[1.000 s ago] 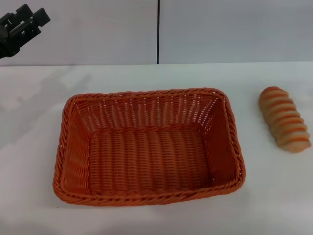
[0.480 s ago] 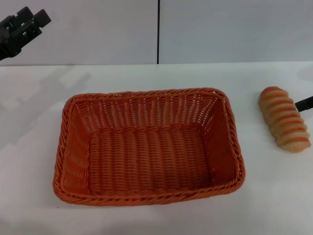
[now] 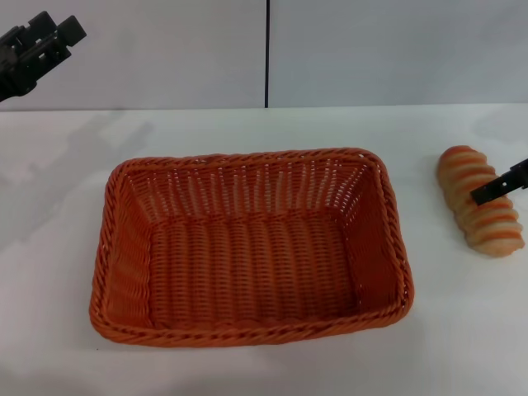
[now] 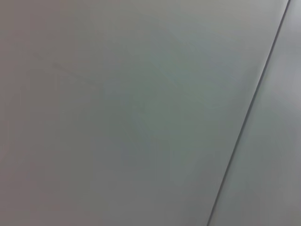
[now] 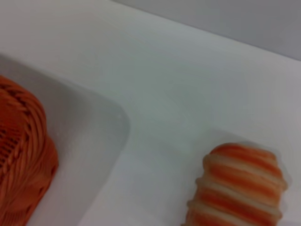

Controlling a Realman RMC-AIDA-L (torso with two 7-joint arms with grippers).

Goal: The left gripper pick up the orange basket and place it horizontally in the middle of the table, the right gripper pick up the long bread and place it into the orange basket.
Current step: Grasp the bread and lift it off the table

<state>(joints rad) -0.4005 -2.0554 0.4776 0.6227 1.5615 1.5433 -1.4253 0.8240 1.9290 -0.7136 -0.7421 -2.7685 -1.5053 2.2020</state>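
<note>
1. Two end effectors are involved: the left end effector (image 3: 37,41) is held high at the far left, well apart from everything on the desk (image 3: 247,371); whether it is released or clenched cannot be told.
2. The orange basket (image 3: 247,247) is set lengthwise across the middle of the desk, empty, so the placing of the basket is judged done.
3. The long bread (image 3: 480,200) is found at the far right, well apart from the basket, lying on the desk.
4. Only a tip of the right end effector (image 3: 500,186) is seen over the bread; its state cannot be told.
5. The bread is best gripped across its middle, squarely over the ridges, then lifted clear of the braided rim before being lowered inside.
</note>
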